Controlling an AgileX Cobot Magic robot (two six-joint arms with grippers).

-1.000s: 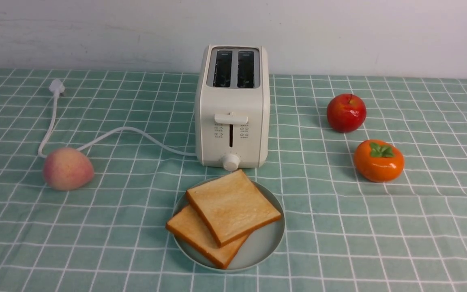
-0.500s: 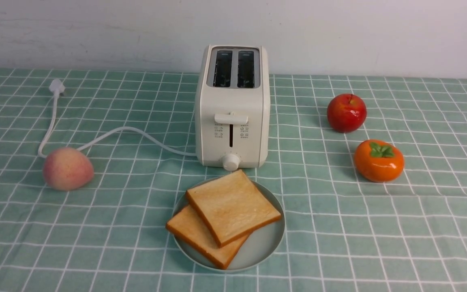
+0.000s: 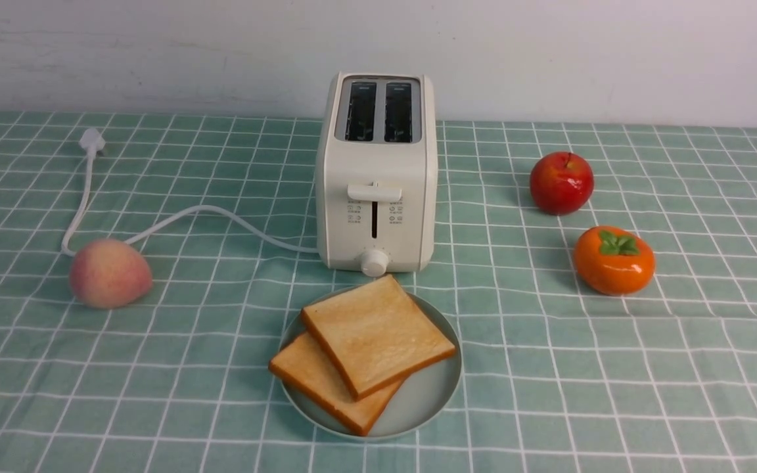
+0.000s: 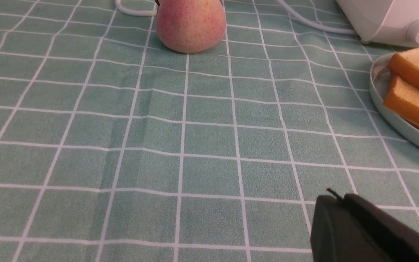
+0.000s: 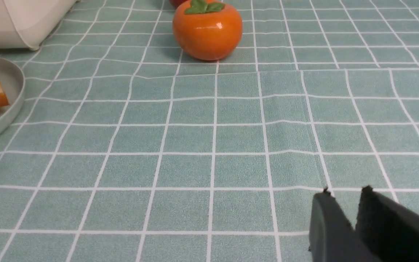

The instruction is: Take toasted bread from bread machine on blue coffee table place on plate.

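Nothing on the table shifts across the last second: both golden square toast slices (image 3: 365, 351) stay stacked on the round pale blue-green plate (image 3: 434, 394) just before the cream-white two-slot toaster (image 3: 376, 174), whose slots are empty, so the task looks done, with the left gripper (image 4: 335, 198) jaws together and the right gripper (image 5: 346, 196) jaws slightly apart, both empty.

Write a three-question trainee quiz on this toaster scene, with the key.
1. True or false: both slots of the bread machine are empty.
2. How many slices of toasted bread lie on the plate?
3. Which fruit sits on the robot's left of the toaster: A apple, B peach, C persimmon?

Key: 1 true; 2 two, overlapping; 3 B.
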